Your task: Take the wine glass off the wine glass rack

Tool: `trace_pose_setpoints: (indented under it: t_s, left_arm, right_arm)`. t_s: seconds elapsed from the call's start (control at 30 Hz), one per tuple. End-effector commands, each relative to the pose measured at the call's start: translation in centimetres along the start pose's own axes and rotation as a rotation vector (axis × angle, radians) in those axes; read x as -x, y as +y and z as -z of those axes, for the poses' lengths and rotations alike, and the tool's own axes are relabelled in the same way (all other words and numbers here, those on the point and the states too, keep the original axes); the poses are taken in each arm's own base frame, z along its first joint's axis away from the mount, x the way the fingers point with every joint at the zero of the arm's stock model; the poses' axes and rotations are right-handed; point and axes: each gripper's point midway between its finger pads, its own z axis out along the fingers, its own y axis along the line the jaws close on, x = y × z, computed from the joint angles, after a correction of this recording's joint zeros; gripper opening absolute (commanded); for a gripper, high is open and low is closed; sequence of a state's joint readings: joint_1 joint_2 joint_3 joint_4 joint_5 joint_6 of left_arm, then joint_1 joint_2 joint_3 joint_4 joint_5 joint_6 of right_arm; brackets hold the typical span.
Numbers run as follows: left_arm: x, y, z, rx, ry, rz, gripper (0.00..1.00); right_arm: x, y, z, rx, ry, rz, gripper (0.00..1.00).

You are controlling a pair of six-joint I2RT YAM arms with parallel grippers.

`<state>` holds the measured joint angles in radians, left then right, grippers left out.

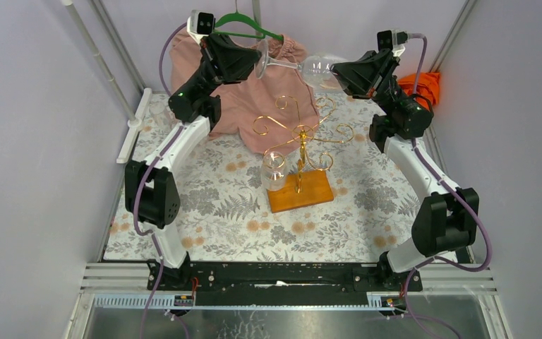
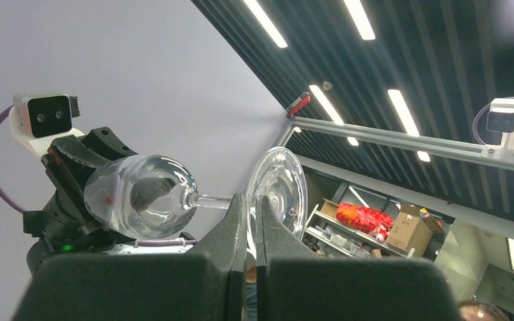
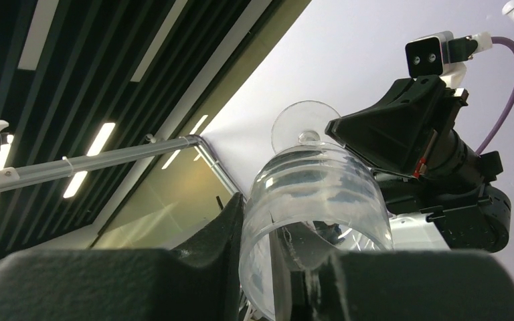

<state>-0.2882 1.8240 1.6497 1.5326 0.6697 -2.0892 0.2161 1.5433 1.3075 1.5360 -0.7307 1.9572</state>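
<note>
One wine glass point(image 1: 316, 70) is being held sideways above the far edge of the desk point(image 1: 212, 201), left jaws pinching its foot, right jaws clamping its bowl.

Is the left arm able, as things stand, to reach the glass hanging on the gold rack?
Probably not yet: the left tool is shut on the raised glass. Nothing stands before the hanging glass.
</note>
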Motion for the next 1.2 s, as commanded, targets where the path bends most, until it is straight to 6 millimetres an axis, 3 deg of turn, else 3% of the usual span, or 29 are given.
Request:
trace_pose_setpoints:
  t_s: [0.0, 0.17, 0.33, 0.5, 0.7, 0.8, 0.97, 1.07, 1.17]
  left_arm:
    - [-2.2, -1.5, 0.0, -0.029, 0.102, 0.064, 0.05]
    - [-2.7, -2.2, -0.2, -0.028, 0.120, 0.038, 0.16]
    - [-2.5, -2.1, 0.1, -0.019, 0.116, 0.027, 0.28]
    - [-1.4, -1.8, 0.8, 0.002, 0.097, 0.008, 0.41]
    - [0.6, -1.4, 2.2, 0.059, 0.069, -0.042, 0.47]
    - [1.7, 0.4, 3.2, 0.184, 0.047, -0.063, 0.47]
    - [3.1, 6.1, 5.7, 0.544, 0.011, -0.180, 0.46]
    - [4.6, 8.6, 7.8, 0.811, -0.029, -0.297, 0.46]
    - [6.3, 8.9, 9.9, 1.095, -0.076, -0.442, 0.45]
  right_arm:
    - [-2.5, 2.9, 0.1, 0.129, 0.076, 0.124, 0.00]
    - [-2.5, 2.6, 0.4, 0.121, 0.066, 0.107, 0.00]
    - [-3.3, 4.5, 0.2, 0.141, 0.085, 0.140, 0.00]
    - [-4.3, 6.0, 0.2, 0.127, 0.094, 0.179, 0.00]
    - [-5.1, 6.6, -0.5, -0.008, 0.115, 0.287, 0.00]
    - [-5.0, 6.6, -0.9, -0.121, 0.120, 0.408, 0.00]
    - [-3.2, 6.0, -0.1, -0.425, 0.079, 0.662, 0.00]
    - [-0.7, 4.5, 2.4, -0.707, 0.015, 0.757, 0.00]
    - [1.9, 4.1, 4.8, -0.924, -0.046, 0.851, 0.00]
